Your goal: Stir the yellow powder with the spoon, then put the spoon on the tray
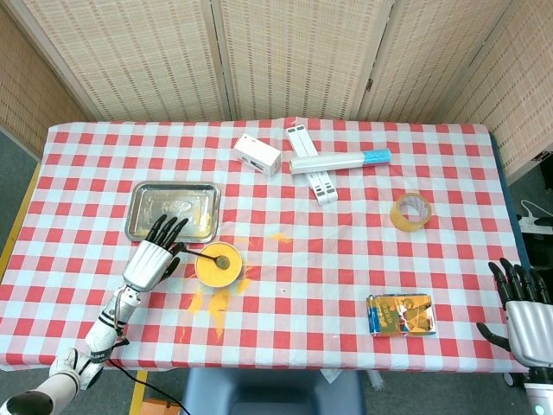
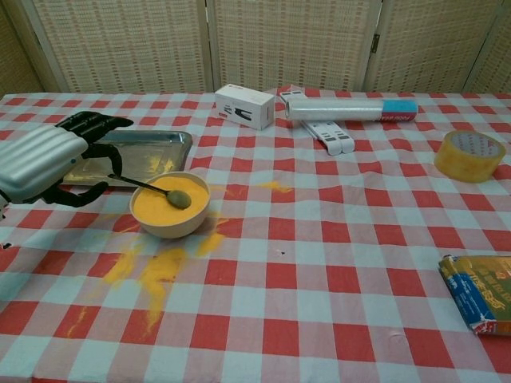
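A bowl of yellow powder (image 1: 218, 266) (image 2: 169, 209) stands just in front of the steel tray (image 1: 177, 207) (image 2: 156, 146). The spoon (image 1: 207, 254) (image 2: 160, 188) lies in the bowl, its head on the powder and its handle over the left rim. My left hand (image 1: 152, 258) (image 2: 44, 162) hovers at the handle's end with fingers spread over the tray's near edge, gripping nothing. My right hand (image 1: 525, 313) sits open off the table's front right corner, seen only in the head view.
Spilled yellow powder (image 1: 212, 301) (image 2: 156, 271) streaks the cloth in front of the bowl. A white box (image 1: 257, 154) (image 2: 244, 105), a film roll (image 1: 339, 161) (image 2: 351, 108), tape (image 1: 412, 212) (image 2: 469, 155) and a gold and blue packet lie to the right.
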Controlling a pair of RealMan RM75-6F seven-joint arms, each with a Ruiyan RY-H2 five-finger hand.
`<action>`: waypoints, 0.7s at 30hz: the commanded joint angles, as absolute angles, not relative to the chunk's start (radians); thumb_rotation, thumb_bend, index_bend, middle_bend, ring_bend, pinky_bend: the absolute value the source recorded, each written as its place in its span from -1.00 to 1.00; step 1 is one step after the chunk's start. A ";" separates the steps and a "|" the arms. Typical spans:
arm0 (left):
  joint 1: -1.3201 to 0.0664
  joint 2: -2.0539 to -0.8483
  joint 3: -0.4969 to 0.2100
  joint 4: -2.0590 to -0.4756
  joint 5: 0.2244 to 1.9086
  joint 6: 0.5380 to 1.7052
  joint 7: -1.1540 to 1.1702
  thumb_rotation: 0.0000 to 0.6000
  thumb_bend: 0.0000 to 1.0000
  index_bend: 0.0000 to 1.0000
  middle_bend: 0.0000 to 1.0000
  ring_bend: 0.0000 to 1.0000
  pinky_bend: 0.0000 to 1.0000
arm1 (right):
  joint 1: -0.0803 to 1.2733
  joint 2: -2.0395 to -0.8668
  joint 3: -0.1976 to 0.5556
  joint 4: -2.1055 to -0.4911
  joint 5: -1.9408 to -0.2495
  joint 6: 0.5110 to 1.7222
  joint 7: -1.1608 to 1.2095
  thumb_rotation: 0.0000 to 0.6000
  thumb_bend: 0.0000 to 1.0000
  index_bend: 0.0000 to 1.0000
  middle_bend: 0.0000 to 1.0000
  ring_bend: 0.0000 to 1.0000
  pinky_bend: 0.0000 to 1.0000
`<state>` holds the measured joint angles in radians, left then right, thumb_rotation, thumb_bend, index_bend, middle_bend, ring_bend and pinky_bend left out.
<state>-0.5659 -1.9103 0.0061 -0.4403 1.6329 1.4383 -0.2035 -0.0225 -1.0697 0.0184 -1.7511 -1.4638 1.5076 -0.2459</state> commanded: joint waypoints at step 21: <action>-0.572 -1.945 0.013 -0.377 1.631 1.444 -0.192 1.00 -0.07 -0.16 -1.00 -1.00 -1.00 | -0.025 -1.071 0.018 -1.754 -1.466 1.510 -0.247 1.00 -0.83 -1.00 -1.00 -1.00 -1.00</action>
<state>-0.5721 -1.9447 0.0125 -0.3770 1.6310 1.4437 -0.1922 -0.0245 -1.0710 0.0182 -1.7538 -1.4662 1.5096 -0.2471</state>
